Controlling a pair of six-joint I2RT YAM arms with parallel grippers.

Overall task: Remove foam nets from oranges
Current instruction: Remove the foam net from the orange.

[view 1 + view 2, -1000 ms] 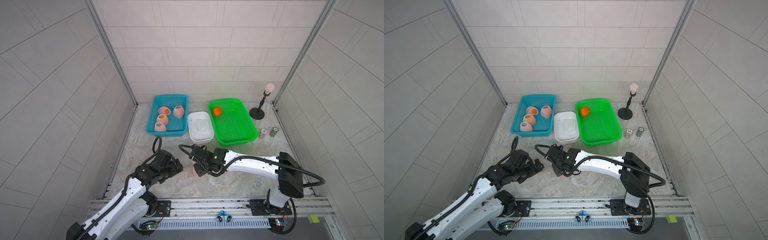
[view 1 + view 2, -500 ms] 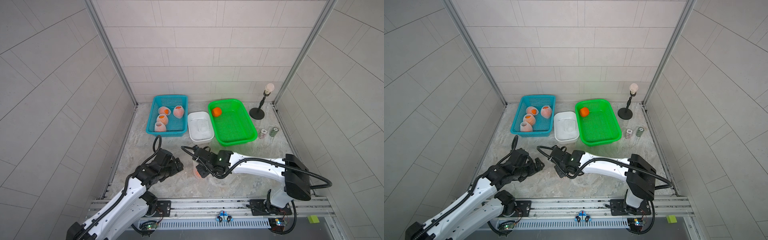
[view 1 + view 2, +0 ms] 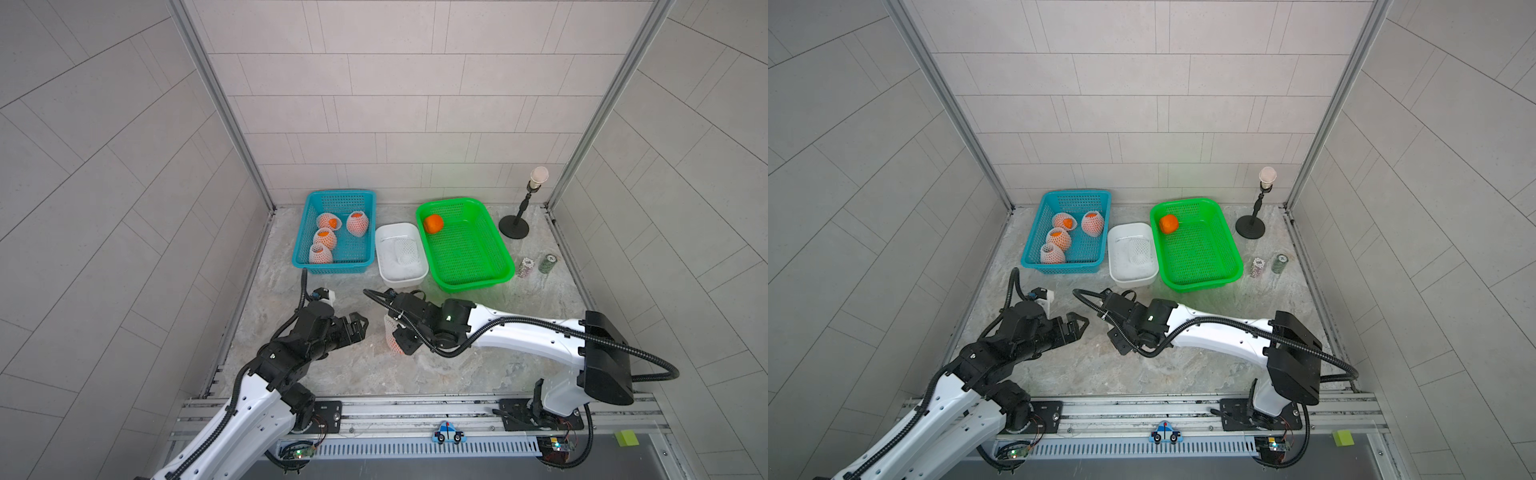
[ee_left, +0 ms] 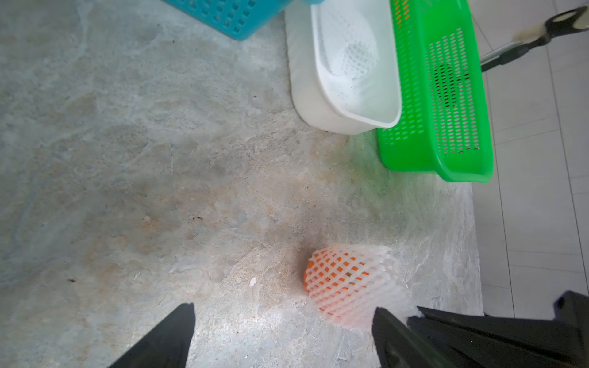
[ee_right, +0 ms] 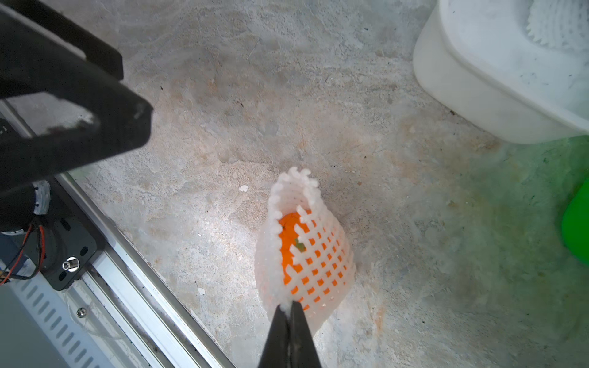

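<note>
Pinching the frilled edge of a white foam mesh net (image 5: 318, 277) between black fingertips pressed tight together, the right gripper (image 5: 289, 310) holds the sleeve low over the grey marbled tabletop (image 3: 374, 374). A round bright-orange fruit (image 5: 288, 235) sits inside that net. Its dimpled skin and a small green stem mark show through the open mouth and the diamond-shaped holes. In both top views this netted fruit lies on the tabletop in front of the white tub, between the two arms, and is partly hidden under the right gripper's body.

The left gripper (image 4: 283, 309) hangs just beside the net with its jaws spread wide and nothing between them. In the left wrist view one of its black fingers (image 4: 392, 337) stands close against the net's side. Whether the finger touches the net cannot be told.

Toward the back wall, a blue plastic lattice basket (image 3: 330, 268) holds four more netted oranges (image 3: 328, 221) (image 3: 357, 223) (image 3: 325, 237) (image 3: 320, 254), grouped in its left and middle part. Just to its right stands a smooth white plastic tub (image 3: 402, 280) with one empty foam net (image 3: 405, 251) lying flat inside. Right beside the tub is a green plastic lattice basket (image 3: 473, 284), and a single bare orange (image 3: 433, 223) rests in its back left corner.

Farther right, near the back corner, a black stand with a pale rounded top (image 3: 514, 227) is upright on its round base. Two small striped chip stacks (image 3: 527, 266) (image 3: 546, 263) stand side by side on the tabletop, near the green basket's front right corner.
</note>
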